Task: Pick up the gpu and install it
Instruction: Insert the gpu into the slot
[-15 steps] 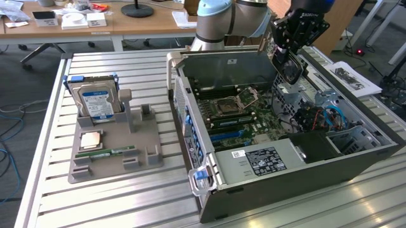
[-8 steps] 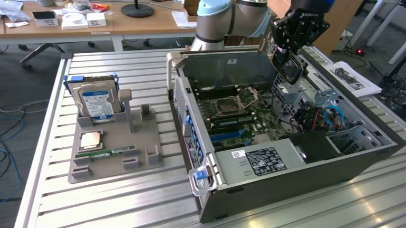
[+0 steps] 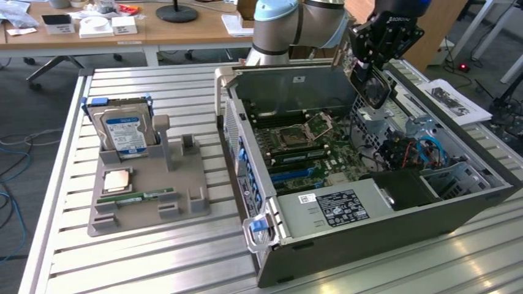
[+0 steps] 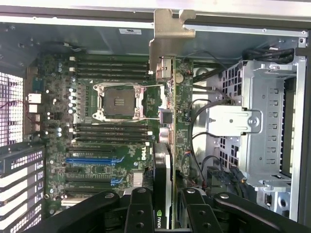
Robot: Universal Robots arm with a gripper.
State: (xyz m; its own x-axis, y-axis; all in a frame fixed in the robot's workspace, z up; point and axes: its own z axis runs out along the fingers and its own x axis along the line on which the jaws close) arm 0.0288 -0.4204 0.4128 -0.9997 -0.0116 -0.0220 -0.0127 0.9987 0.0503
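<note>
The gpu (image 3: 373, 86) is a dark card with a round fan on its face. It hangs upright over the open computer case (image 3: 368, 233), above the case's far right corner, with my gripper (image 3: 368, 61) shut on its upper edge. In the wrist view the gpu (image 4: 163, 160) appears edge-on between my black fingers (image 4: 138, 211), its silver bracket (image 4: 167, 34) pointing toward the case's rear wall. Below it lies the green motherboard (image 4: 107, 107) with the CPU socket (image 4: 119, 102) and blue slots (image 4: 92, 160). The card is clear of the board.
A grey holder tray (image 3: 147, 211) on the slatted table carries a silver hard drive (image 3: 122, 131), a CPU chip (image 3: 117, 179) and a green memory stick (image 3: 135, 198). Inside the case are a metal drive cage (image 4: 262, 126), loose cables (image 3: 408, 150) and a grey power supply (image 3: 343, 208).
</note>
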